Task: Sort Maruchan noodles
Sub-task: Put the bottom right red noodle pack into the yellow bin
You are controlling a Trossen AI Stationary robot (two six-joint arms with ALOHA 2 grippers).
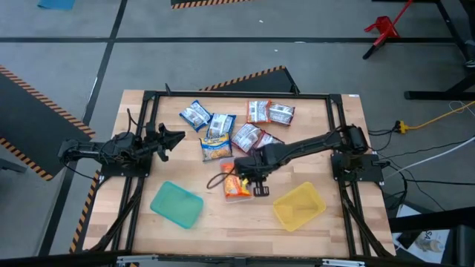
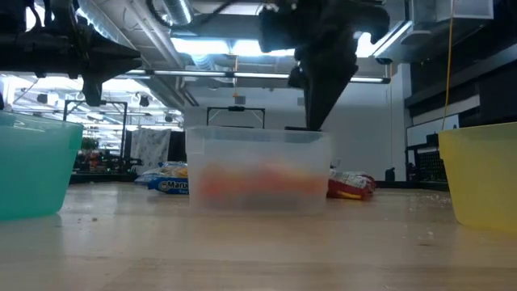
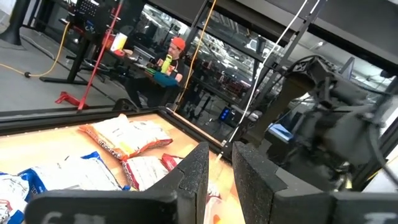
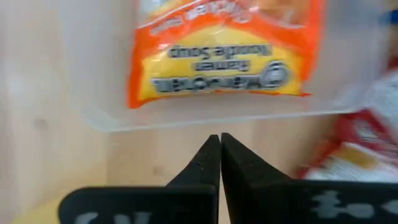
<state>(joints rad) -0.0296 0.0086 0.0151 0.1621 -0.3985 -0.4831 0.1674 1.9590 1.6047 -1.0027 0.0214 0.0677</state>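
The right gripper (image 1: 258,185) hangs just over the right edge of the clear tray (image 1: 236,182) in the middle of the wooden table (image 1: 341,230). Its two fingers (image 4: 211,163) are pressed tight together and hold nothing. One orange noodle packet lies flat inside the clear tray.

The left gripper (image 1: 177,138) waits at the left side of the table, up off the wood. Its fingers (image 3: 193,177) stand a little apart and hold nothing.

More noodle packets lie loose on the far half of the table. Blue-white packets (image 1: 196,115) sit at the far left of the bunch. One yellow and blue packet (image 1: 215,147) lies just near them. Red and silver packets (image 1: 270,113) sit at the far right, and two more red ones (image 1: 249,136) lie close to the right arm.

A teal tray (image 1: 177,204) sits near the front on the left. A yellow tray (image 1: 298,205) sits near the front on the right.
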